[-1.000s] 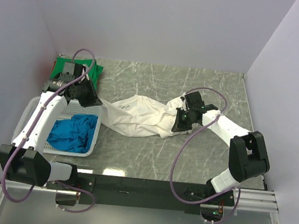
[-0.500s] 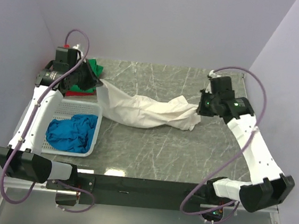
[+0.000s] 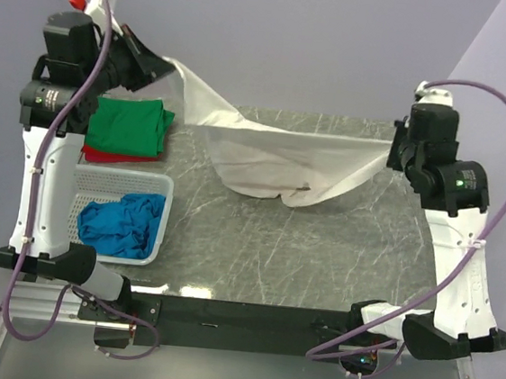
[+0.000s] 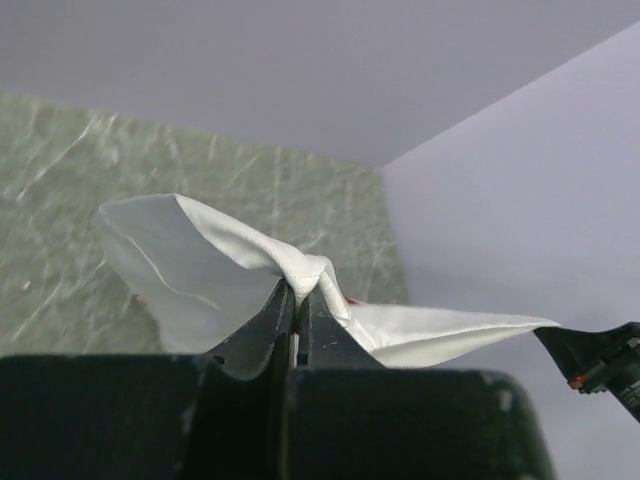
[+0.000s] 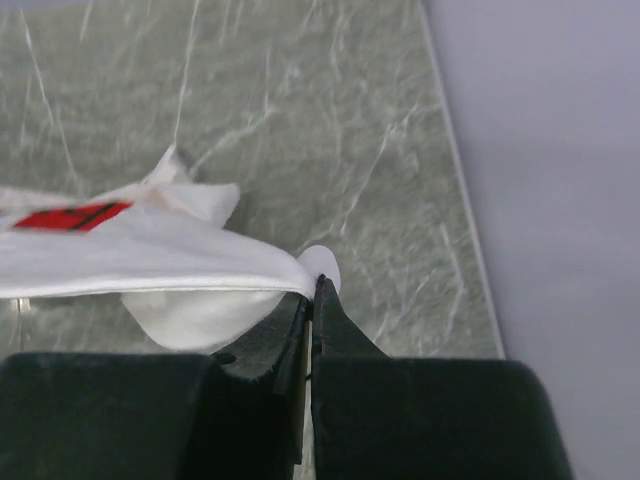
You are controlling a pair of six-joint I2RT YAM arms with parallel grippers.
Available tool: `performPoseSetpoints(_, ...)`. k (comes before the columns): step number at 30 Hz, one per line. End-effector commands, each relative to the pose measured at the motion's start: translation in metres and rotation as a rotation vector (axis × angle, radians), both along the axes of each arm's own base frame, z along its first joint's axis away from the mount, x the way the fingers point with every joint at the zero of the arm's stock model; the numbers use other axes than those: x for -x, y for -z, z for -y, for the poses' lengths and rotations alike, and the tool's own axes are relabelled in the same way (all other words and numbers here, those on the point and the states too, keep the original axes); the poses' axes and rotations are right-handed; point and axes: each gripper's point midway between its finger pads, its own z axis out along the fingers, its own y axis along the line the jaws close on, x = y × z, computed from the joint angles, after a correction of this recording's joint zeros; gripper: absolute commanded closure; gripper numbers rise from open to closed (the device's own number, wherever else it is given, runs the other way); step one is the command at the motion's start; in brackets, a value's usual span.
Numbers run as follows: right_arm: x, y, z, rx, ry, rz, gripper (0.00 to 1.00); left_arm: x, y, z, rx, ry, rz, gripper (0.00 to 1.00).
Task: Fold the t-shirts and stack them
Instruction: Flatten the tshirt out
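One white t-shirt (image 3: 274,160) hung stretched between the two arms, raised above the marbled table (image 3: 319,251). Its top edge was taut and its middle sagged; whether the lowest fold touched the surface, the overhead view did not settle. A patch of red print (image 5: 75,215) showed in the right wrist view. The left gripper (image 3: 162,64), high at the far left, had its jaws clamped tight on one bunched corner of the cloth. The right gripper (image 3: 392,155), at the far right, pinched the opposite corner just as tightly. A folded green t-shirt (image 3: 131,124) sat on a red t-shirt (image 3: 112,154) at the far left, just behind the white lattice basket (image 3: 167,200), in which a crumpled blue t-shirt (image 3: 123,223) lay. The step in hand looked like spreading the white shirt out before folding. Next, both arms would probably need to lower it together under tension, so it landed flat and unwrinkled.
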Motion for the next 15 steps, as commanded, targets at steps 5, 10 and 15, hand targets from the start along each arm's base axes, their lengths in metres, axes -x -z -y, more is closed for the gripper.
performPoseSetpoints(5, 0.007, -0.078, 0.021, 0.027, 0.071, 0.216, 1.0, 0.037, -0.098, 0.025, 0.147, 0.185, 0.281, 1.0)
performPoseSetpoints(10, 0.034, -0.096, 0.012, -0.022, -0.014, 0.307, 1.0, 0.071, -0.118, 0.036, 0.176, 0.292, 0.355, 0.99)
performPoseSetpoints(15, 0.081, -0.13, 0.001, -0.082, -0.144, 0.489, 1.0, 0.125, -0.149, 0.042, 0.199, 0.385, 0.471, 0.99)
